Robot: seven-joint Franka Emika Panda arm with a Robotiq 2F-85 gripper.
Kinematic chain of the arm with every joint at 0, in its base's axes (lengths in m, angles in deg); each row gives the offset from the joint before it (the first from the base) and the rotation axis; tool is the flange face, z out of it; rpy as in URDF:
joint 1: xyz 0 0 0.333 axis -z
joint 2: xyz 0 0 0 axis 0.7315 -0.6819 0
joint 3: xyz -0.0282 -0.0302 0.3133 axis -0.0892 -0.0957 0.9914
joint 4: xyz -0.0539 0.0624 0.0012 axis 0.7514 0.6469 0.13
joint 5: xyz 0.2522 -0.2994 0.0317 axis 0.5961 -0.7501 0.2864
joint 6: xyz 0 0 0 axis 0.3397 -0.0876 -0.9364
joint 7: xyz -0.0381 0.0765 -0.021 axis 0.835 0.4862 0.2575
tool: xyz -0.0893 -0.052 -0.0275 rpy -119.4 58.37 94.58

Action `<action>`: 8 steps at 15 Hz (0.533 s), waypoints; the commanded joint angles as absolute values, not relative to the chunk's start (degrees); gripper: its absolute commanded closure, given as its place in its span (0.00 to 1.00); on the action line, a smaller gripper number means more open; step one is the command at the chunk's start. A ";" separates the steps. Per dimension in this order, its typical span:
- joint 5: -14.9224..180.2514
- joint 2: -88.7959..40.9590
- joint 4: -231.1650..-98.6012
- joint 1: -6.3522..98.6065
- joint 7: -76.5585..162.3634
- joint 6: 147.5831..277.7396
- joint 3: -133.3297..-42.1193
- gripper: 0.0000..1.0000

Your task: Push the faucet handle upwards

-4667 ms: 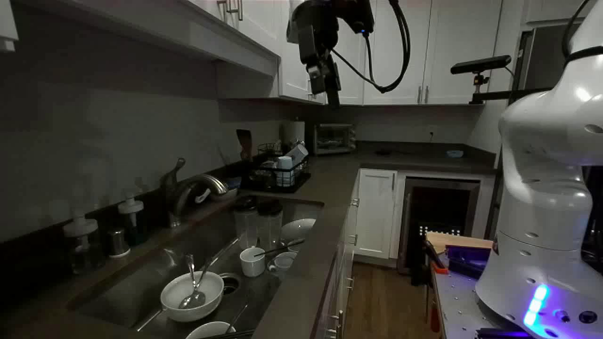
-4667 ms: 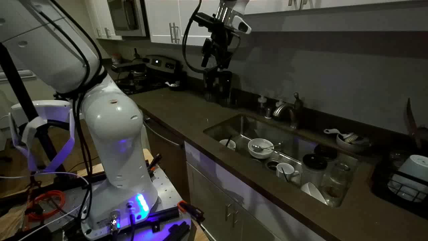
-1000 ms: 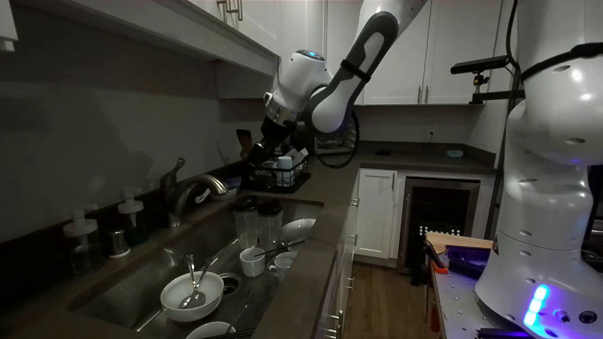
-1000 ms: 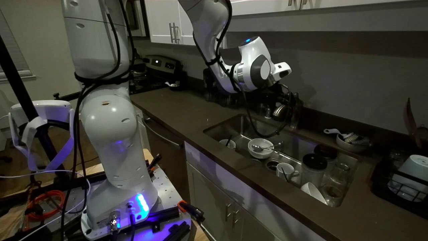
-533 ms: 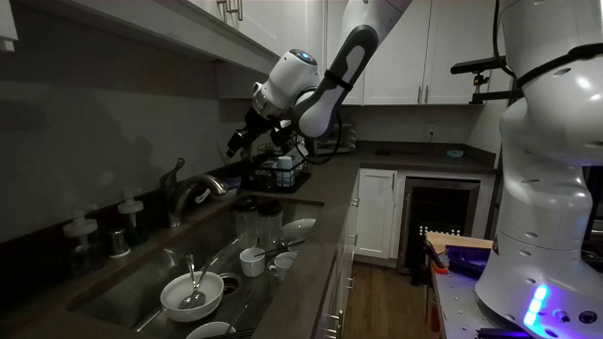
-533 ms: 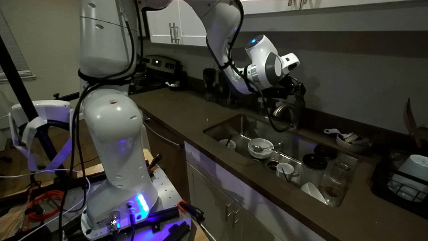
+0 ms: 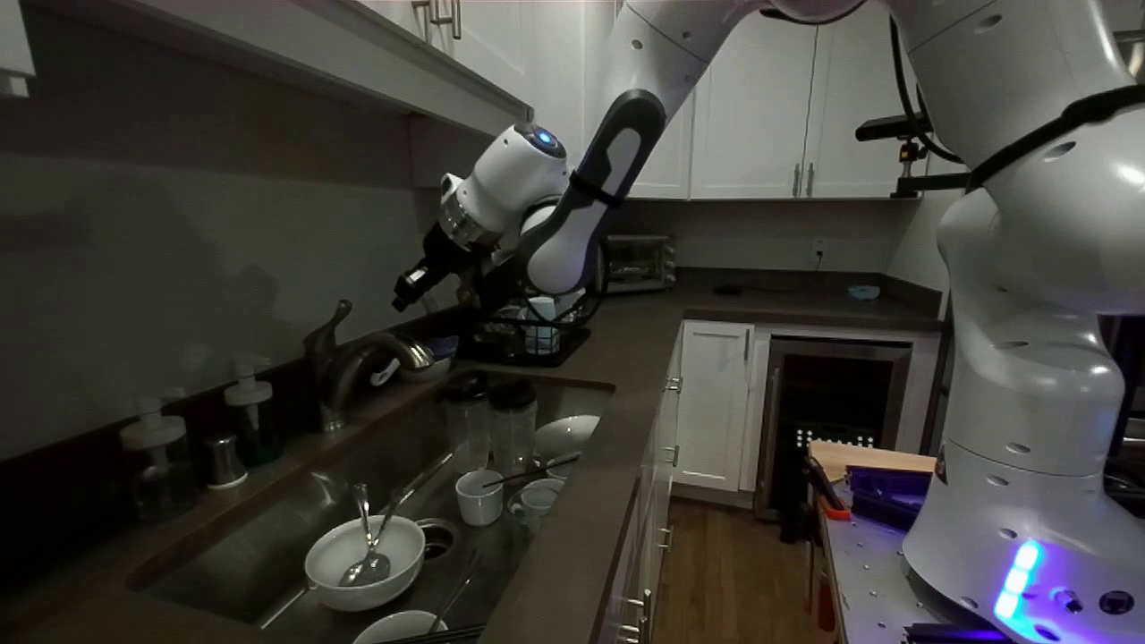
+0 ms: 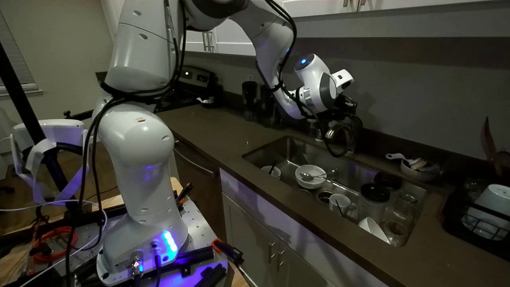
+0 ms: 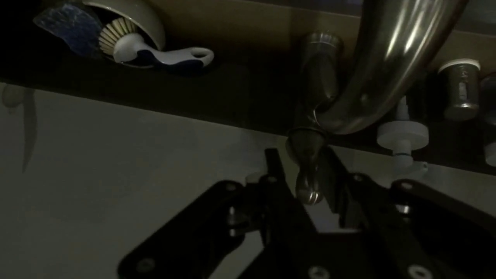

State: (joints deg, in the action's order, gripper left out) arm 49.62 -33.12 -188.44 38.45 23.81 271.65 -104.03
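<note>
The faucet handle, a slim metal lever, stands up from the back of the chrome faucet in an exterior view, with the curved spout beside it. My gripper points down towards it, with a visible space between tips and lever. In the wrist view the handle appears in the gap between the fingers of my gripper, nearer the right finger. The fingers stand apart; contact with the lever cannot be made out in this dark picture. From the exterior view facing the sink, cables and gripper cover the handle.
Soap dispensers and a small metal canister stand beside the faucet against the wall. A bowl with a brush is on its far side, then a dish rack. Bowls, cups and lidded tumblers fill the sink below.
Earlier the arm hung high, away from the faucet. Over the last second the gripper has shifted towards the faucet handle, rising a little and then dropping. The handle looks unmoved.
</note>
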 commanded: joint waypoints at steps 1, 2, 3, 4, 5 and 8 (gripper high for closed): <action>51.21 -36.97 -185.07 37.48 23.40 274.53 -104.58 0.94; 51.59 -37.84 -184.32 37.02 23.47 274.69 -104.97 1.00; 51.72 -38.40 -183.81 36.98 23.50 274.78 -104.88 1.00; 52.07 -39.14 -183.20 36.55 23.58 274.90 -105.21 1.00; 52.04 -39.70 -182.65 37.03 23.53 274.97 -104.57 1.00; 51.91 -41.40 -180.52 37.75 23.69 274.78 -103.51 1.00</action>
State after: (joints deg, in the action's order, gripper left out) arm 51.26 -38.82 -183.40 37.56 23.81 273.12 -103.90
